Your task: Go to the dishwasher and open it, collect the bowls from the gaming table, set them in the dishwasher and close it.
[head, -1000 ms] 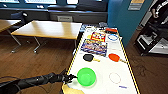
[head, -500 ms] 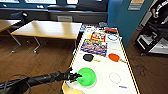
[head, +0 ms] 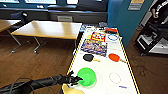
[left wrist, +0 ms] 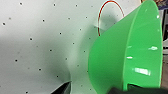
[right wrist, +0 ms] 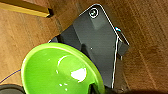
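A green bowl (head: 86,76) stands on the gaming table (head: 105,86), near its front end. My left gripper (head: 75,80) reaches in from the left and is at the bowl's near rim. The left wrist view has the green bowl (left wrist: 125,55) close up. There my left gripper (left wrist: 97,89) is open, with one dark fingertip (left wrist: 63,88) outside the bowl's wall and the other inside. My right gripper (right wrist: 96,90) is shut on the rim of a yellow-green bowl (right wrist: 57,70), held above the wooden floor (right wrist: 147,57).
Further along the white top lie a black paddle (head: 88,57), a red paddle (head: 114,57) and colourful game boxes (head: 94,47). A wooden table (head: 47,29) stands to the left. A dark trolley (head: 152,37) is at the right by the blue wall.
My left arm has stretched rightwards across the table's edge until its gripper reached the green bowl's rim. The bowl has stayed in place.
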Controlling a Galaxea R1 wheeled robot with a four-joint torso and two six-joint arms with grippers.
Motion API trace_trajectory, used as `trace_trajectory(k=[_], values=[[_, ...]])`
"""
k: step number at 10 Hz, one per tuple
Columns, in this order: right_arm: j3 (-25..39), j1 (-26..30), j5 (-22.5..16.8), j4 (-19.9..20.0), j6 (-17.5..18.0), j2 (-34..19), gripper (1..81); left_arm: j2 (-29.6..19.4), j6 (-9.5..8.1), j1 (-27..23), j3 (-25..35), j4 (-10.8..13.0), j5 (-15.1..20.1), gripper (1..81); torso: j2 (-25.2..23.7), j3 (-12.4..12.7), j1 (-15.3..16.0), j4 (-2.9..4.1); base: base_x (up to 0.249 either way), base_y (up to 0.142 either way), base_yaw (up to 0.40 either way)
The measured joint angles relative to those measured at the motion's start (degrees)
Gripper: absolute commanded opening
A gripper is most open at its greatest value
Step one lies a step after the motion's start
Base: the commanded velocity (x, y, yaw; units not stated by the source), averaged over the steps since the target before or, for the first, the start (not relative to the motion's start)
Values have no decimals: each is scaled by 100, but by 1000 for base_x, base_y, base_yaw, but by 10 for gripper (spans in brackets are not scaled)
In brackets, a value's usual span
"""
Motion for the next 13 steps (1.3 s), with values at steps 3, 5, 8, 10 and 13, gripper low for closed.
trace_trajectory(k=[3,5,8,10,13], values=[[-115,108,-178,-21,11,121,10,171,89,118,-83,345,-55,10,0,-2,0,0,0,0,0],[-165,108,-215,-29,11,189,10,39,89,121,306,579,100,10,2,-2,0,0,0,0,0],[-162,111,-232,-300,22,189,10,-695,89,-234,1521,763,121,10,2,-2,0,0,0,0,0],[-167,113,-322,-407,22,223,10,-1324,89,-408,2481,1150,268,10,2,-2,0,0,0,0,0],[-204,116,-496,-517,12,424,10,-2619,100,-80,3335,1987,566,10,2,-2,0,0,0,0,0]])
